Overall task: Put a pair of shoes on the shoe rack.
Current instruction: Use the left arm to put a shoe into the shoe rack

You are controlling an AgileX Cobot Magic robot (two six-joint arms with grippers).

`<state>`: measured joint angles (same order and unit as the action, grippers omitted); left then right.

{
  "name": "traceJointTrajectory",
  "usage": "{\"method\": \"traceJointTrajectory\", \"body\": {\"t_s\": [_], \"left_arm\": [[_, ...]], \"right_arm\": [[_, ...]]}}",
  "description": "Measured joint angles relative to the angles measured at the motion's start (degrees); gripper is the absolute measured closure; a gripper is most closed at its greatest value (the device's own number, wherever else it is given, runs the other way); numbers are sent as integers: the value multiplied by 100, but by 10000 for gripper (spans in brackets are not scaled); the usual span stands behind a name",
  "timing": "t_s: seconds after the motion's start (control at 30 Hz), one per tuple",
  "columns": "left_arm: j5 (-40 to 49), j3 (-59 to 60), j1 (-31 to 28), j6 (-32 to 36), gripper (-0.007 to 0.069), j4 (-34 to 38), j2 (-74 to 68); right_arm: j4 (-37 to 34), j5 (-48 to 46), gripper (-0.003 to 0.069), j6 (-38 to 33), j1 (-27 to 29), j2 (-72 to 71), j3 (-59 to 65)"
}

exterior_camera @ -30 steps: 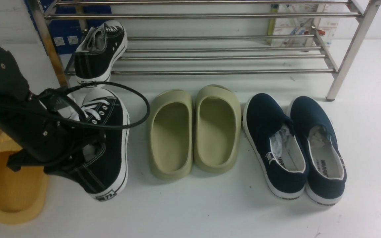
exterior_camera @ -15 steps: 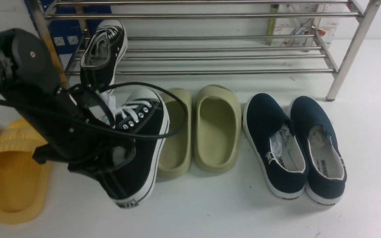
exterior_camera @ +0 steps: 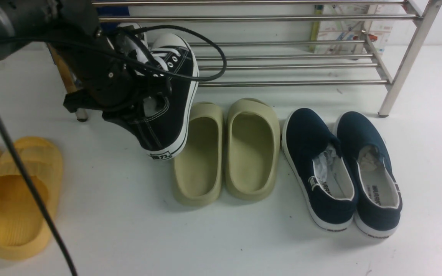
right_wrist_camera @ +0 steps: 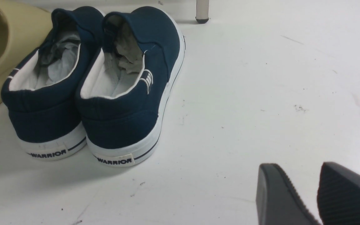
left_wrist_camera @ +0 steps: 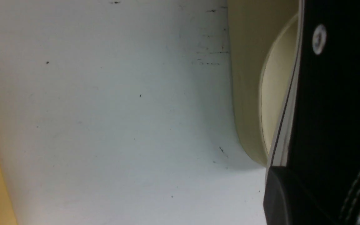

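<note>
black canvas sneaker (exterior_camera: 171,111), white toe cap and laces, hangs in the air at the left end of the shoe rack (exterior_camera: 282,82). its toe points up over the front bars of the lower shelf and its heel dips towards the floor (exterior_camera: 129,214), just beside the left olive clog (exterior_camera: 198,153). the left gripper (exterior_camera: 148,100) is clamped tight on it at the collar, and the left wrist view shows mostly white table top, with part of an olive clog and black canvas with an eyelet at the right. the other sneaker (exterior_camera: 131,28) is almost wholly hidden behind the arm; only a white sliver shows by the same end of the shelf, so i cannot tell how it sits.

by my reading the job is past halfway: one shoe seems to be on the rack, and this one is lifted but not yet set on the bars. it still needs placing and letting go.

a second ago the held sneaker hung low near the yellow slippers (exterior_camera: 17,191), and the first one lay in plain sight on the lower shelf. half a second ago it had drifted towards the clogs. now it is up and back at the rack.

the right gripper (right_wrist_camera: 305,178) waits near the navy slip-ons (exterior_camera: 340,168), its pads apart and holding nothing.
</note>
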<state>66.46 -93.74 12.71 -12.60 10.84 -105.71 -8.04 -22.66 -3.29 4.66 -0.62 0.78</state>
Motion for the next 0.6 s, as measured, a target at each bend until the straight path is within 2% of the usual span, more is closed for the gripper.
{"method": "traceJointTrajectory", "body": {"t_s": [0.17,0.4,0.6], "left_arm": [[117,-1161,13,-453,629,-482,-948],[41,-2581,13,-532,629,-821,-1817],[-197,-3033,13,-732,624,-1272,-2238]], "right_arm": [[0,0,419,0,0,0,0],[0,0,419,0,0,0,0],[0,0,419,0,0,0,0]]}}
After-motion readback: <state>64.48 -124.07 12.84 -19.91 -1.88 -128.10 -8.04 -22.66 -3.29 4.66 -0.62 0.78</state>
